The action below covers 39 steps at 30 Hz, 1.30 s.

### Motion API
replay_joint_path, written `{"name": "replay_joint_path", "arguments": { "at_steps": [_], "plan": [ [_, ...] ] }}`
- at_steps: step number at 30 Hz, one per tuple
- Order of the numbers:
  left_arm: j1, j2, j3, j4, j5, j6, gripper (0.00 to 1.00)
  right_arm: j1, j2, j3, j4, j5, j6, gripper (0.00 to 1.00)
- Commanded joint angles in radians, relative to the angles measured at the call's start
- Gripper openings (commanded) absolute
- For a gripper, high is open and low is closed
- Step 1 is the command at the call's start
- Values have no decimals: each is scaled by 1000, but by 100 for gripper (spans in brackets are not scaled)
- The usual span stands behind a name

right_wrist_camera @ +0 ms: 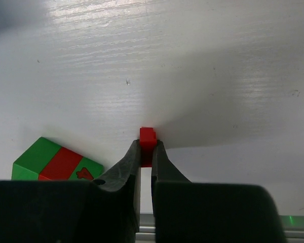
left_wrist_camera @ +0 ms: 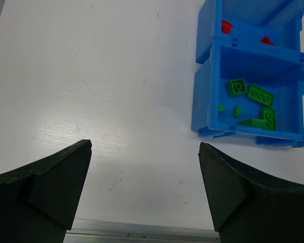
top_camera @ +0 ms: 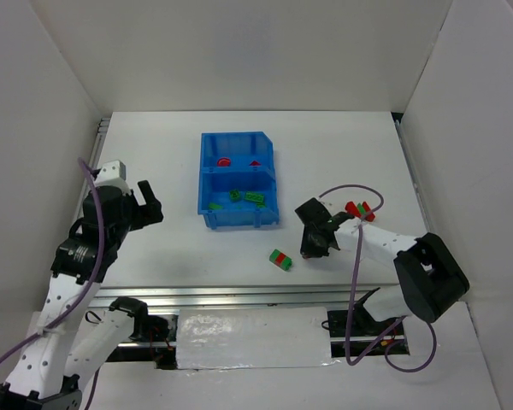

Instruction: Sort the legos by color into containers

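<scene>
The blue bin (top_camera: 207, 190) (left_wrist_camera: 204, 101) has two containers: the far one holds red legos (top_camera: 224, 161) (left_wrist_camera: 226, 26), the near one several green legos (top_camera: 255, 197) (left_wrist_camera: 260, 95). My right gripper (top_camera: 313, 249) (right_wrist_camera: 147, 150) is shut on a small red lego (right_wrist_camera: 147, 137) at the table surface. A green-and-red stacked lego (top_camera: 280, 259) (right_wrist_camera: 55, 163) lies just to its left. Another red-green cluster (top_camera: 360, 209) sits by the right arm. My left gripper (top_camera: 147, 203) (left_wrist_camera: 144, 172) hangs open and empty over bare table, left of the bin.
White walls close in the table on three sides. A metal rail (top_camera: 239, 296) runs along the near edge. A purple cable (top_camera: 356, 256) loops over the right arm.
</scene>
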Motion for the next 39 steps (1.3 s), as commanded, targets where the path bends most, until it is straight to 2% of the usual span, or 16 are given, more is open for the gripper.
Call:
{"name": "replay_joint_path", "arguments": {
  "at_steps": [1,7,10,12,15,20,23,28,33,35,39],
  "plan": [
    [-2,2,16,37,1,23,100,11,-36,55,-15,16,0,0],
    [-3,31,25,29,-7,20,100,9,-40,299,-75,42,-45,0],
    [-3,31,26,28,-13,18,99,6,-29,370,-39,39,-57,0],
    [-2,32,26,25,-23,14,99,2,-20,416,-3,-22,-68,0],
    [-3,29,31,19,-34,11,100,6,31,532,21,-99,-109,0],
    [-2,3,28,20,-43,12,100,11,150,765,-16,-125,-168,0],
    [-2,-1,23,29,-33,17,99,12,196,795,99,-124,-189,4],
    [-3,22,28,14,-45,9,99,19,388,956,139,-59,-241,5],
    [-5,6,23,22,-28,12,99,28,662,1261,22,-13,-299,7],
    [-8,2,22,25,-22,15,99,31,725,1371,3,14,-321,8],
    [-12,12,23,26,-5,20,99,32,824,1474,-14,36,-352,11]
  ]
}}
